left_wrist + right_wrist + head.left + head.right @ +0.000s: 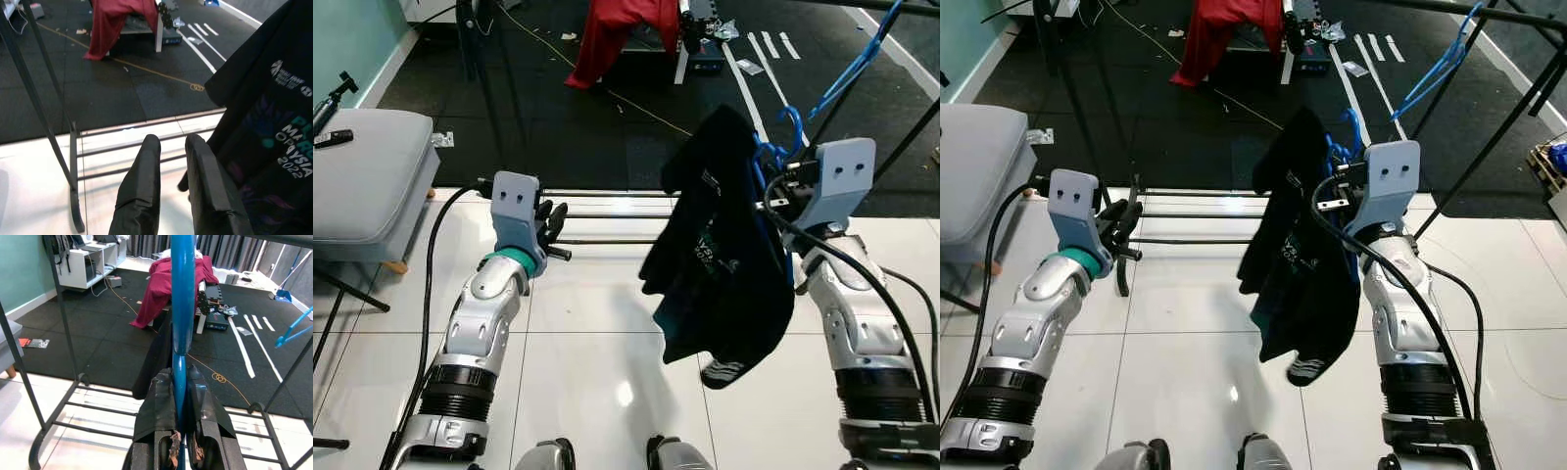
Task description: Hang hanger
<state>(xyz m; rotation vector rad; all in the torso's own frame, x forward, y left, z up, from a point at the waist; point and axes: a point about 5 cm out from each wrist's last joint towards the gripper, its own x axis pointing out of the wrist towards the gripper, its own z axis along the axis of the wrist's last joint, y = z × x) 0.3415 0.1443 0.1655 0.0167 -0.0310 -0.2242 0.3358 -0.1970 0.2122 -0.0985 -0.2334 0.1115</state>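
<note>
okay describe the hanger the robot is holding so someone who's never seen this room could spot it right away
Start at the black clothes rack on the white tile in front of the robot, then look at the right gripper raised beside it. Pinched between its fingers is the blue hanger, carrying a black printed T-shirt. Another blue hanger already hangs on the rail further back, bare.

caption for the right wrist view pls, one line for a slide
Right gripper clamps a blue hanger upright before the black rack.
</note>
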